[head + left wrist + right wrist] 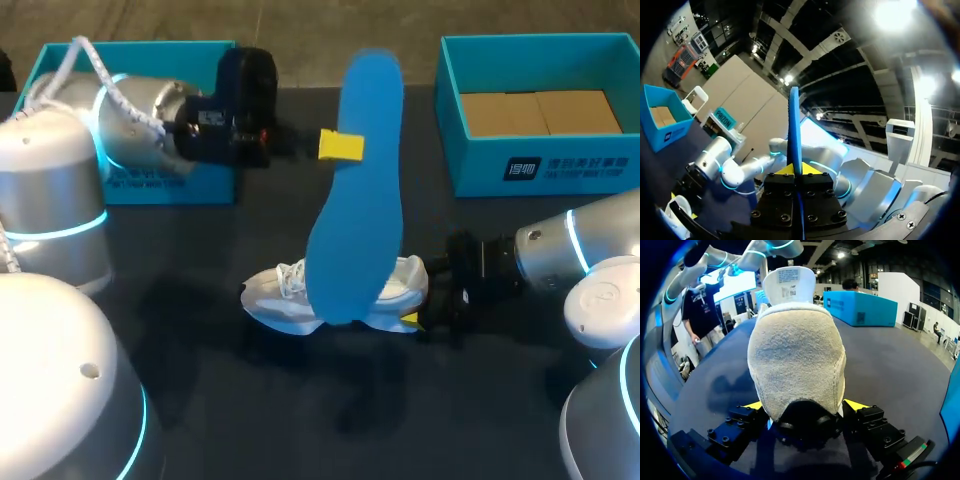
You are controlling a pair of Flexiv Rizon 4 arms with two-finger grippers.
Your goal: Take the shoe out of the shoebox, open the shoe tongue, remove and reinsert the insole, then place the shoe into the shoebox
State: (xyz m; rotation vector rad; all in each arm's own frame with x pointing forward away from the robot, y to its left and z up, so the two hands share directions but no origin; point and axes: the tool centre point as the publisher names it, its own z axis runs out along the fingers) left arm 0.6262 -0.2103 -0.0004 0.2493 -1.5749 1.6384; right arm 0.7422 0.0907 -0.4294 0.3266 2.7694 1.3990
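Two claws are seen in the head view. The blue insole is held roughly on end in the air, pinched across its upper half by the left claw, above the white shoe, which lies on the dark surface. The shoe's heel end is gripped by the right claw, of which only one yellow tip is visible. An open shoebox stands well apart at the far right. A second shoebox is partly hidden behind the left arm.

In the left wrist view, the insole is seen edge-on, clamped between both fingers. It is judged thin, light and bendy, best taken across its flat faces and likely to flop if held by one end.

In the right wrist view, the padded heel is clasped from both sides. The shoe is judged soft and light, and the stiffer heel is judged the firmer hold. Its toe and inside are hidden, so how far the tongue is opened cannot be told.
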